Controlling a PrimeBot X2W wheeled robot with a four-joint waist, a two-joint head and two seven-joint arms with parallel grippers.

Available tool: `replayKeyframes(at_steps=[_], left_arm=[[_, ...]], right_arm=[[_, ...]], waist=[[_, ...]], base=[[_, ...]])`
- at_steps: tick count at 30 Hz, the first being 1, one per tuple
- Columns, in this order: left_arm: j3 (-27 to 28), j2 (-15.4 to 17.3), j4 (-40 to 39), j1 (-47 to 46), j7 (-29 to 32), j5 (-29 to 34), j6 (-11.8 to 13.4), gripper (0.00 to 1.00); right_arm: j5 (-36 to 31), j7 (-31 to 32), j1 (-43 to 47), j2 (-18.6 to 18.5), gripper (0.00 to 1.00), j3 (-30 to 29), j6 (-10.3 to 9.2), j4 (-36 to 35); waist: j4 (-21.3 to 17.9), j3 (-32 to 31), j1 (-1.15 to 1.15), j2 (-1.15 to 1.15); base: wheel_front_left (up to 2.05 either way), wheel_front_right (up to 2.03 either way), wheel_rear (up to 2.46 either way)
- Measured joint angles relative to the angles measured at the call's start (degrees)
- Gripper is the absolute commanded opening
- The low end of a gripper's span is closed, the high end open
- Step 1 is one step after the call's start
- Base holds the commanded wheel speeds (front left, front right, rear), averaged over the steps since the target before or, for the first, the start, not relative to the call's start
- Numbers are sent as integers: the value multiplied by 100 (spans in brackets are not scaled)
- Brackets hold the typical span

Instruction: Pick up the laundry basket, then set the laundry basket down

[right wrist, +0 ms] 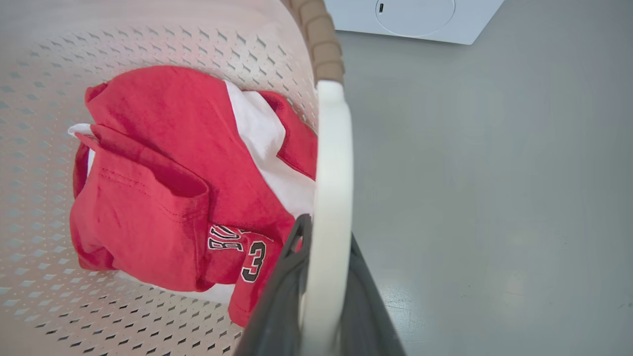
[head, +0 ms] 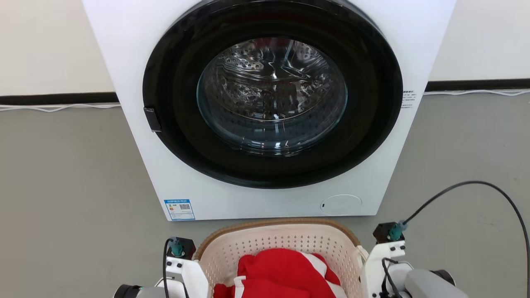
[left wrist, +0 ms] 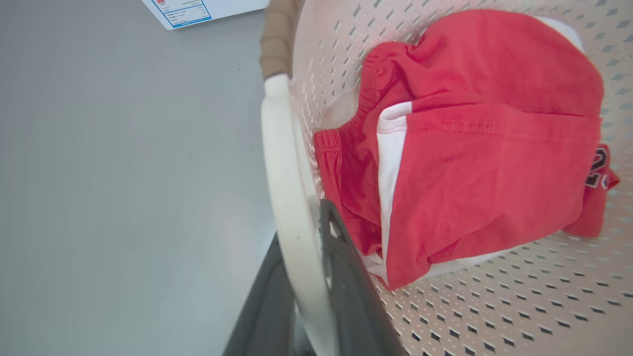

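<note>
The head camera looks forward and down: washer [head: 248, 203] at 12 o'clock, basket [head: 281, 244] near at 6. Each wrist camera peers close along a handle [left wrist: 287, 188] into the basket. Both share the clothes [left wrist: 484, 148], at 3 o'clock in the left view and 9 in the right.

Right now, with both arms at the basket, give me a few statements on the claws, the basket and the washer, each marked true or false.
1. The left claw is closed around a white handle of the laundry basket. True.
2. The washing machine has its door swung open. False: the round glass door is shut.
3. The laundry basket is empty. False: red-and-white clothing lies inside it.
4. The right claw clamps the opposite handle. True.
</note>
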Motion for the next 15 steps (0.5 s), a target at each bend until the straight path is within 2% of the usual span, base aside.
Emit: replayKeyframes(at_steps=[15], left_arm=[[-468, 130, -108, 91, 45, -488, 0, 0]], right_arm=[[350, 57, 61, -70, 0, 326, 0, -64]], waist=[[-53, -93, 0, 0]], base=[[0, 0, 0]])
